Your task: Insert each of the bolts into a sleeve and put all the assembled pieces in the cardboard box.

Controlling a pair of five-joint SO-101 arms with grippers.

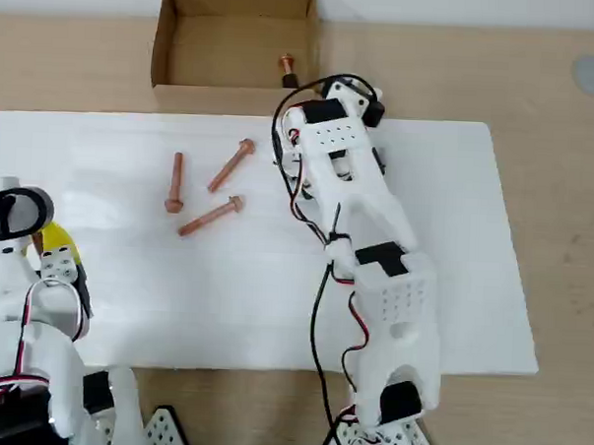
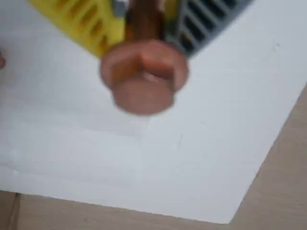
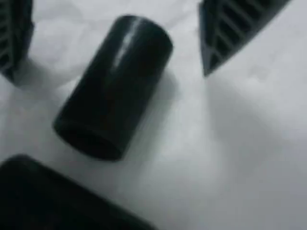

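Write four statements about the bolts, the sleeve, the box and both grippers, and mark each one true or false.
1. The left gripper holds a bolt. True.
2. The right gripper is shut on the black sleeve. False: the sleeve lies on the white board between open fingers.
3. Three loose bolts lie on the white board. True.
4. The cardboard box is empty. False: one bolt piece with a dark end lies inside, by a side wall.
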